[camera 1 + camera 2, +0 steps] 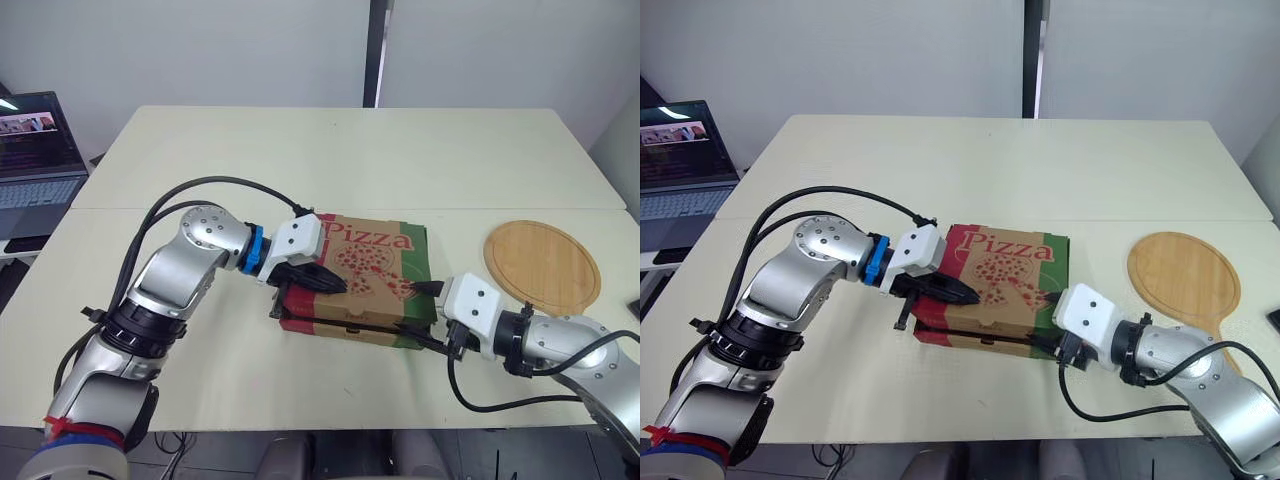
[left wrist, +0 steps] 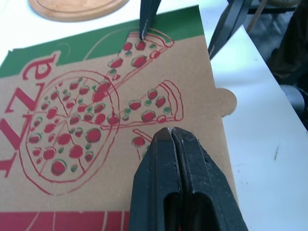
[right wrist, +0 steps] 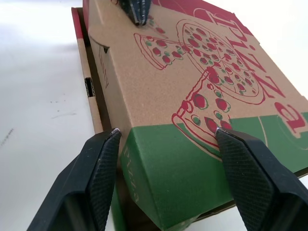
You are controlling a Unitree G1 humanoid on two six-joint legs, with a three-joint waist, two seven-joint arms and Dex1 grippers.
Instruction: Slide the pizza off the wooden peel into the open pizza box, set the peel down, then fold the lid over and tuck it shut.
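The pizza box [image 1: 375, 262] lies at the middle of the table with its printed lid folded down over it; the lid's front edge stands slightly raised above the base. My left gripper [image 1: 338, 283] is shut, its tips [image 2: 169, 132] resting on top of the lid near the front left. At the box's right side my right gripper [image 3: 167, 134] is open, one finger on the lid's green edge and one at the front corner. The round wooden peel [image 1: 542, 265] lies flat on the table to the right, with no pizza on it. The lid hides whatever is in the box.
An open laptop [image 1: 38, 160] stands off the table's left side. A small black object [image 1: 634, 308] lies at the right edge past the peel. The table [image 1: 350, 160] stretches pale and bare behind the box.
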